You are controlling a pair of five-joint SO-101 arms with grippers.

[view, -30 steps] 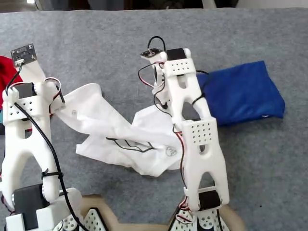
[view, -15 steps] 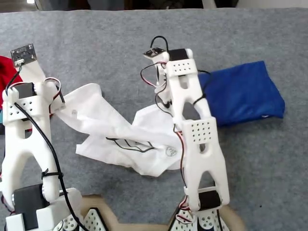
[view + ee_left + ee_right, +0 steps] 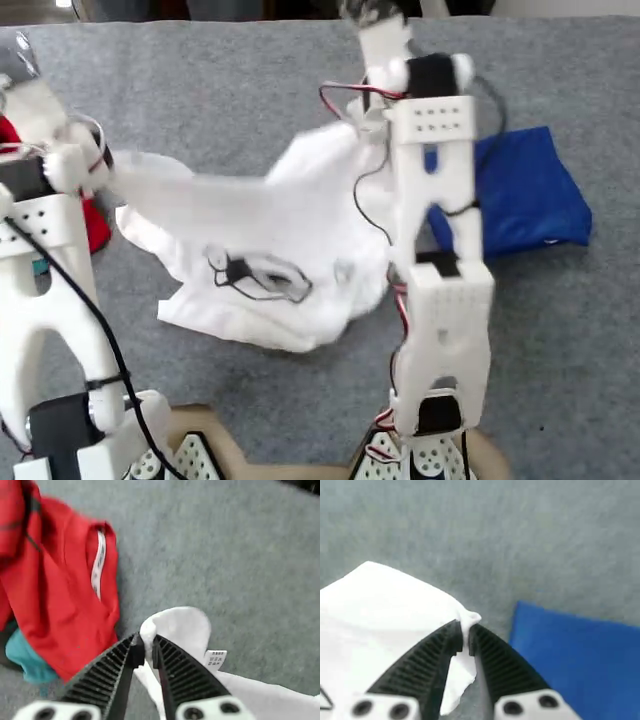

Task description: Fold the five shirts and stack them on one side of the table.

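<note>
- left gripper [image 3: 144,647]: clenched on an edge of the white shirt [image 3: 180,625], close to its sewn label.
- right gripper [image 3: 465,630]: fingers pinched tight on another corner of the white shirt.
- white shirt was stretched between the two grippers, with its lower part bunched on the table [image 3: 200,90] beneath them.
- blue shirt [image 3: 570,650], folded, lay just beside the right gripper, on the side away from the left gripper.
- red shirt [image 3: 55,605] lay crumpled beside the left gripper, with teal cloth [image 3: 22,657] at its edge.
</note>
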